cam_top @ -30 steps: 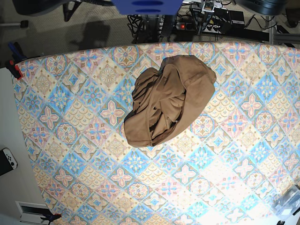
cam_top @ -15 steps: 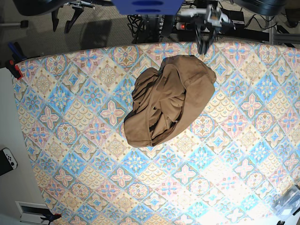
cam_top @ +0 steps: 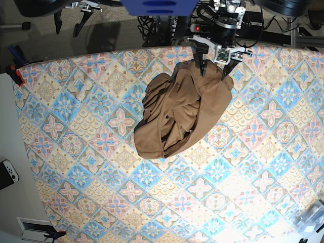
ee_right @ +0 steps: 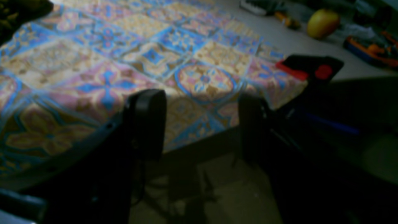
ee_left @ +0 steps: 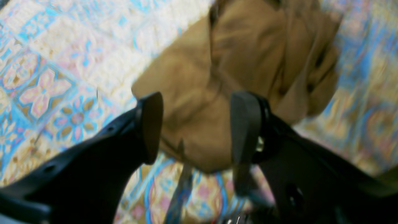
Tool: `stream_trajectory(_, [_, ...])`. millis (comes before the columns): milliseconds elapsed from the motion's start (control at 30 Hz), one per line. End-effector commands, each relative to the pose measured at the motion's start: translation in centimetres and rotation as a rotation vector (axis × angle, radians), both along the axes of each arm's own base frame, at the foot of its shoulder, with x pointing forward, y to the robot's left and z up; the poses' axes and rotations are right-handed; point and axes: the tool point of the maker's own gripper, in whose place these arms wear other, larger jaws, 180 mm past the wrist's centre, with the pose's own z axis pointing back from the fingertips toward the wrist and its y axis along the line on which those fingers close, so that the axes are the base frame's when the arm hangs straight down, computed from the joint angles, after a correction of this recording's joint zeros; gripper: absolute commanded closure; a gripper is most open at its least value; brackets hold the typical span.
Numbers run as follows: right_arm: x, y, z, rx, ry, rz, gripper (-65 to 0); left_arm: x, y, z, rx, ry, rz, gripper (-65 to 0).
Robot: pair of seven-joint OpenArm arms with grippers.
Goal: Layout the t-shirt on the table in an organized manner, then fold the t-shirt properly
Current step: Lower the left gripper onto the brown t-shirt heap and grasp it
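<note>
The tan-brown t-shirt (cam_top: 182,109) lies crumpled in a heap on the far middle of the table (cam_top: 91,152). My left gripper (cam_top: 214,71) hovers open over the heap's far edge. In the left wrist view its fingers (ee_left: 150,124) stand apart with the t-shirt (ee_left: 233,62) beyond them and nothing between them. My right gripper (cam_top: 70,24) is open beyond the table's far left edge, over the floor. In the right wrist view, the right gripper (ee_right: 200,124) frames the table's corner (ee_right: 202,81) with empty jaws.
A red and black clamp (ee_right: 311,70) grips the table corner, and more clamps (cam_top: 15,71) sit at the left edge. A white controller (cam_top: 7,172) lies left of the table. Cables and a power strip (cam_top: 223,20) are behind. A clear container (cam_top: 311,217) sits at the near right.
Both grippers have opened. The left arm has moved out over the t-shirt's far edge. The right gripper has moved a little at the far left. The t-shirt has not moved.
</note>
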Motion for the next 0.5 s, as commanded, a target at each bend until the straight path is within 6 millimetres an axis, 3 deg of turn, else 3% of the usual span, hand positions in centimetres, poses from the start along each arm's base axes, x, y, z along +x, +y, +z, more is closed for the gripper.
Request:
stream_trajectory(0, [-0.5, -0.3, 0.7, -0.014, -0.014, -0.003, -35.7, 0.4, -1.0, 0.8, -0.002, -0.024, -0.032, -33.6])
stream_trajectory(233, [-0.6, -0.4, 0.4, -0.01, 0.005, -0.009, -35.6, -0.5, -5.7, -0.6, -0.013, 0.078, -0.236, -33.6])
stream_trajectory(467, [-0.9, -0.5, 0.1, -0.009, 0.015, -0.012, -35.5, 0.4, -5.3, -1.9, 0.03, 0.157, -0.226, -33.6])
